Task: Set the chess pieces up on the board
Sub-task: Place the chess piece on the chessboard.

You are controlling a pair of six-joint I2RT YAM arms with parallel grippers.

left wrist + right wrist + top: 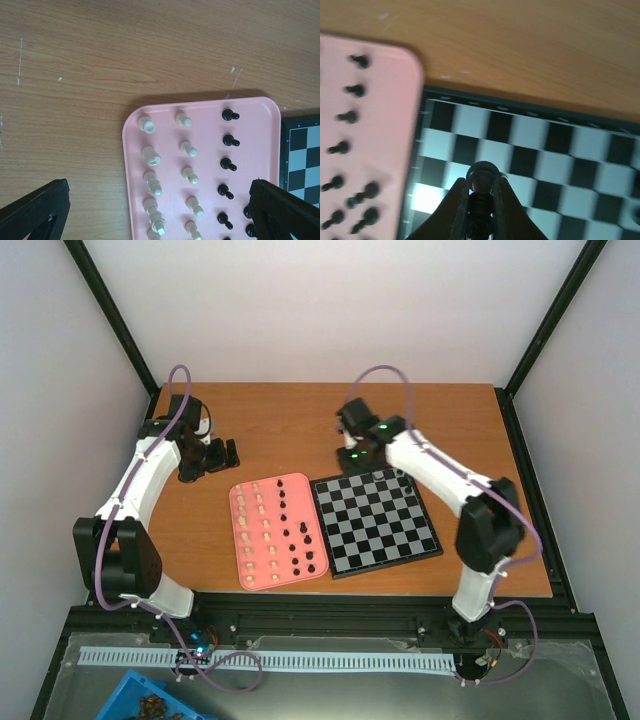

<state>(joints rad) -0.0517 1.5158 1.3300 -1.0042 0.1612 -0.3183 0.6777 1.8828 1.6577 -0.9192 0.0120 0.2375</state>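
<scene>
Holding a dark piece (pixel 482 176) pinched in my right hand (pixel 481 189), its head poking out ahead, stem along my grip; the board (pixel 555 135) lies straight beneath, its far left corner squares under me; my left hand (pixel 160 210) hangs wide open above the bare table by the pink tray (pixel 255 130), farther off.

A robot lab cell: white wall panels (pixel 330 310), black frame (pixel 113 315), wooden table (pixel 280 430).

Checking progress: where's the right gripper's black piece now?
Right wrist view: the black piece is pinched in the right gripper above the board, near its edge beside the pink tray.
</scene>
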